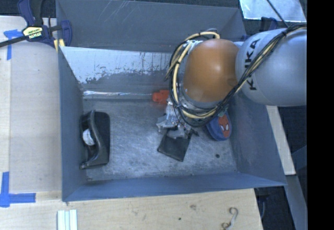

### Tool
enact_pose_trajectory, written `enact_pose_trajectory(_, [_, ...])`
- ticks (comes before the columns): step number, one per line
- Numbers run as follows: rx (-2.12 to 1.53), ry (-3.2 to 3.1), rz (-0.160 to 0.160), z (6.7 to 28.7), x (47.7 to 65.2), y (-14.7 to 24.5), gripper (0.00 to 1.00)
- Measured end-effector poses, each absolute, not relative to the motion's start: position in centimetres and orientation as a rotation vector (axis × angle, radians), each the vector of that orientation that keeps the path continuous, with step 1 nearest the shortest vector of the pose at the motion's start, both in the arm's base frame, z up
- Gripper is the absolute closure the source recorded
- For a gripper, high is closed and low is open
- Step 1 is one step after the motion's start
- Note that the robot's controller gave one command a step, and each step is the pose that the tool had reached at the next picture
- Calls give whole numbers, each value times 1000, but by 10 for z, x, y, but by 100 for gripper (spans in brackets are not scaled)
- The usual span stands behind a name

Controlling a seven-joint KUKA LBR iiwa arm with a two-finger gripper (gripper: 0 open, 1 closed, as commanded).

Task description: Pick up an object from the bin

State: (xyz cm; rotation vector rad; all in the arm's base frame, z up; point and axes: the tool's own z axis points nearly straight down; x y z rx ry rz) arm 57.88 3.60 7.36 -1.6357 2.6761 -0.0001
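Step in hand, as judged: final approach, with no grasp confirmed. The gripper (pixel 176 131) sits low over the far edge of a flat black square pad (pixel 175 148), which lies mid-floor in the grey metal bin (pixel 70 119). Whether the gripper is spread or closed cannot be told, as the wrist hides it.

The next move calls for settling squarely on the pad while keeping clear of the blue round object (pixel 220 129) just beside it.

The arm enters from the right with the wrist pointing steeply downward (orange cover uppermost).
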Motion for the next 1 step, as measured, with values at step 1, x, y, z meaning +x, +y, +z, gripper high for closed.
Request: enact_pose_trajectory(1, [-1629,2674,-7,153,582,36,100])
